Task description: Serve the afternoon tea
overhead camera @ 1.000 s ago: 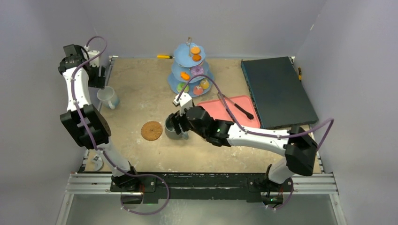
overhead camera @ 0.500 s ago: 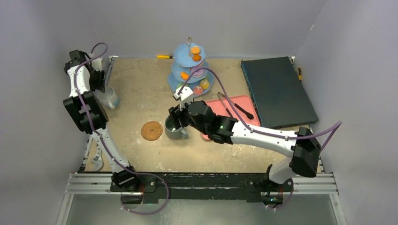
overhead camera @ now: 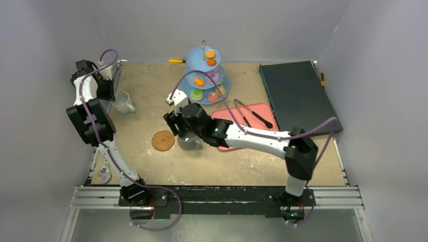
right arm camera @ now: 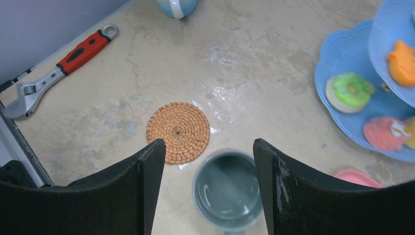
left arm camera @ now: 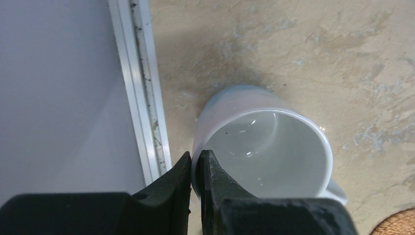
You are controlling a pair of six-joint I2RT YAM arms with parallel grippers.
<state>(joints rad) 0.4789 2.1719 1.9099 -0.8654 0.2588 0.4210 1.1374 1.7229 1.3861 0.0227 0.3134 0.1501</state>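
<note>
Two mugs sit on the bench (overhead camera: pixel 151 85): left fingers (left arm camera: pixel 182 174) clench the rim of the white mug (left arm camera: pixel 264 147), right fingers (right arm camera: pixel 149 166) hang released over the grey-green mug (right arm camera: pixel 227 191) beside one woven coaster (right arm camera: pixel 178 131).

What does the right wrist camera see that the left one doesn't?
Only the right wrist: the open right gripper, the grey-green mug, a red-handled wrench, doughnuts on the blue stand. Only the left wrist: the left gripper pinching the white mug's rim. Both: the sandy table, the white mug (cut off in the right view) and a woven coaster (cut off in the left).
</note>
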